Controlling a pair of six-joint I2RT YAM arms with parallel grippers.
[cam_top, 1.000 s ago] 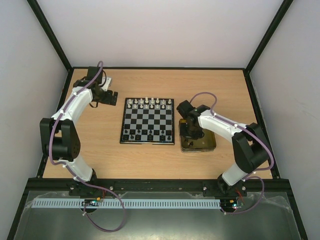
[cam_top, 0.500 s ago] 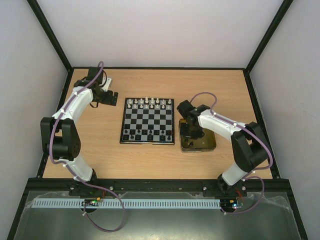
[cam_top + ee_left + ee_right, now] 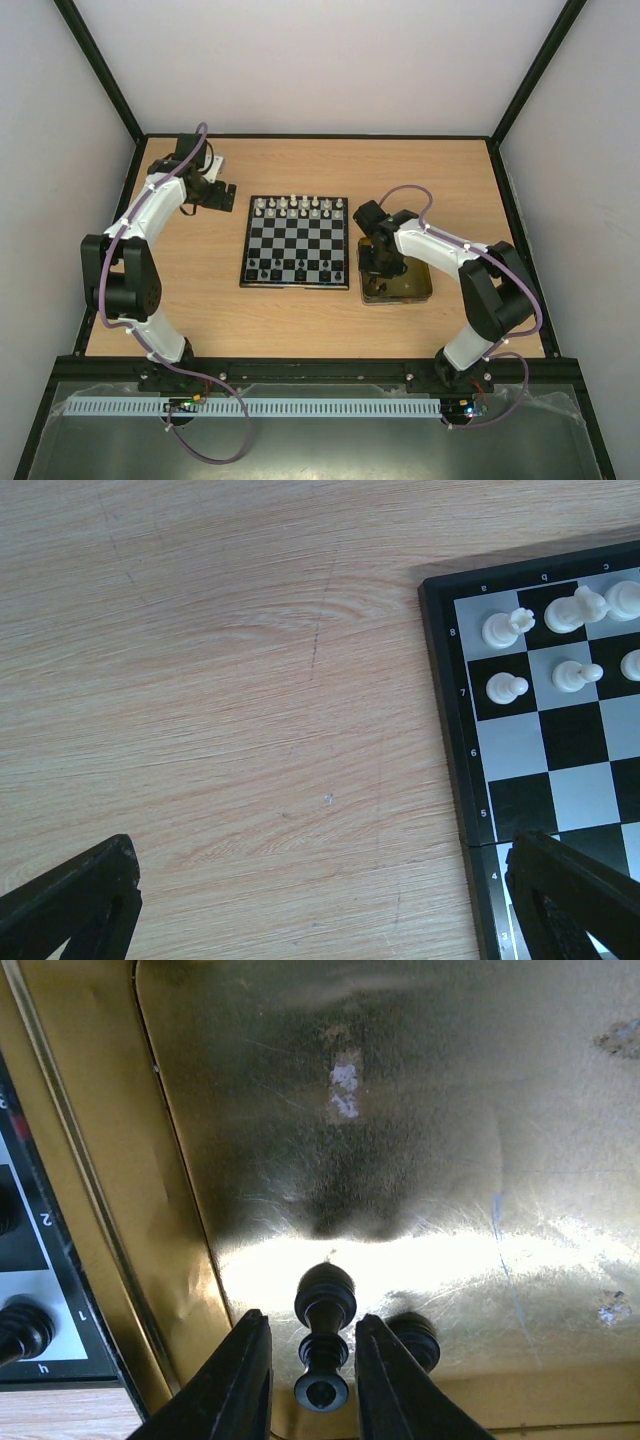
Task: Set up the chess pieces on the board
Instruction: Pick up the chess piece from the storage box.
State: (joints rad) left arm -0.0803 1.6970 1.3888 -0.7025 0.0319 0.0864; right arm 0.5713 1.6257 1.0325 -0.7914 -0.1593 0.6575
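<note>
The board lies mid-table, with white chess pieces along its far rows and black chess pieces along its near rows. In the right wrist view a black piece lies on the floor of the yellow tin. My right gripper straddles it, jaws narrow, with a sliver of tin showing beside the piece. A second black piece sits just right of the right finger. My left gripper is wide open over bare wood, left of the board's corner, near white pieces.
The tin sits against the board's right edge, where a black piece stands on the corner square. The left gripper hovers at the far left. Black frame rails border the table.
The right jaws have narrowed slightly around the black piece in the tin. The left arm has not moved.
</note>
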